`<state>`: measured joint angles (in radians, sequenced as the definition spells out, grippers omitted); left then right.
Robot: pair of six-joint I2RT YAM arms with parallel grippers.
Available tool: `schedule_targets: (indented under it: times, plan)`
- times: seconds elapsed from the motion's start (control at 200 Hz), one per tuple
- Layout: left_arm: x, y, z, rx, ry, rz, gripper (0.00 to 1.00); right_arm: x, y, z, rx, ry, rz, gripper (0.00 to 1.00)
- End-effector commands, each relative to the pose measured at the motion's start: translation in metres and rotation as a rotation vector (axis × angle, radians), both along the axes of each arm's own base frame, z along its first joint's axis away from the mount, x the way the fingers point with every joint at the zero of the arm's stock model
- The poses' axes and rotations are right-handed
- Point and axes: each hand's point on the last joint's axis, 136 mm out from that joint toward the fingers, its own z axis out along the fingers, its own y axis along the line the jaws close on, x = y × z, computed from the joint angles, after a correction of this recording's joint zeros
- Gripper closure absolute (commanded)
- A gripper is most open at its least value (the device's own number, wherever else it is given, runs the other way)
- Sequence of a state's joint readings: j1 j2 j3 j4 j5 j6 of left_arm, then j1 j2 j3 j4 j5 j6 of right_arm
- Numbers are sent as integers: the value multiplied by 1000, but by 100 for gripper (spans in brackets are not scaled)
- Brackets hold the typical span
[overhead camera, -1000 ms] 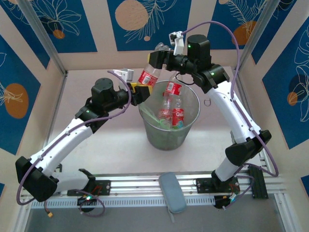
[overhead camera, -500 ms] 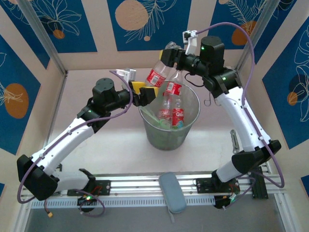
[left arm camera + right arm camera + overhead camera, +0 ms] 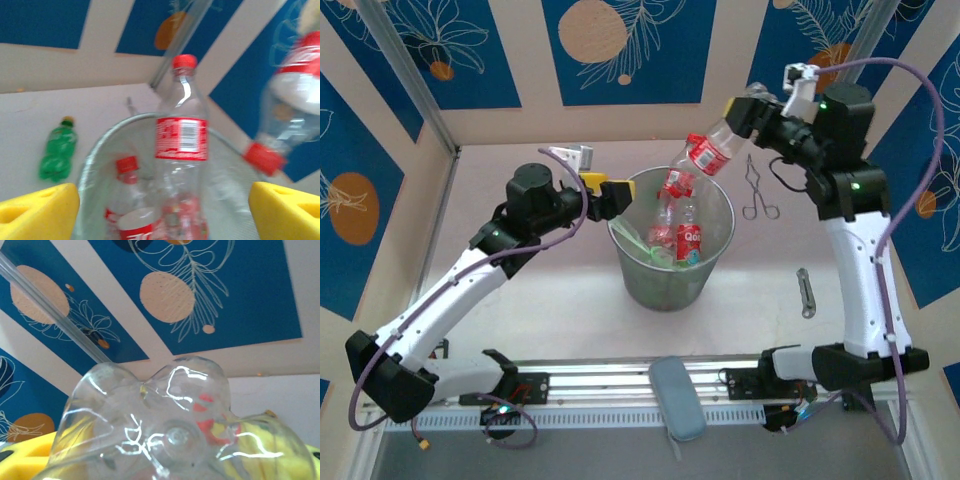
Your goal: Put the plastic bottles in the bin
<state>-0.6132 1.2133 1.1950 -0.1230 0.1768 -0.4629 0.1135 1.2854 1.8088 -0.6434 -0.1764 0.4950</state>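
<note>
- left gripper (image 3: 607, 190) released, nothing btwn its yellow fingers (image 3: 37, 210), spread wide; sits just beside the left rim of the bin (image 3: 660, 285), facing in
- right gripper (image 3: 740, 118) grasping a red-label bottle (image 3: 708, 152) by its base end, up in the air past the bin's far-right rim
- held bottle tilted, red cap pointing down-left toward the bin opening, not inside it
- right wrist cam: clear bottle base (image 3: 170, 435) wedged btwn the yellow pads (image 3: 20, 457)
- bin upright, mid table, btwn the two arms
- bottles in bin (image 3: 678, 225): several w/ red labels and caps, one upright bottle (image 3: 182, 135) taller than the rim
- green bottle (image 3: 59, 152) w/ yellow cap lying on the table outside the bin, apart from it
- scissor-like tool (image 3: 756, 190) on the table right of the bin; small metal tool (image 3: 805, 292) nearer the right arm's base
- grey pad (image 3: 677, 398) at the near edge
</note>
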Motion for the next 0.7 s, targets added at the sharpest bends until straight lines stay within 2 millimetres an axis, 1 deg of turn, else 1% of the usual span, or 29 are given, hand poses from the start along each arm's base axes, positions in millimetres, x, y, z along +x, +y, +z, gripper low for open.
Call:
schedule_targets:
  times: [0.0,0.13,0.335,0.535,0.695]
  plan:
    - [19,16,-21,145,20,106,15,-13,-1,-32,-35,118,47,39]
    - [30,8,-37,173,55,96,17,-12,-11,-51,-32,185,42,39]
    - [36,-1,-53,173,95,76,20,-5,-18,-76,-22,251,38,39]
    - [38,-7,-61,167,119,61,26,2,-11,-102,-3,312,71,38]
    - [39,-8,-62,163,128,62,30,4,6,-123,15,359,115,37]
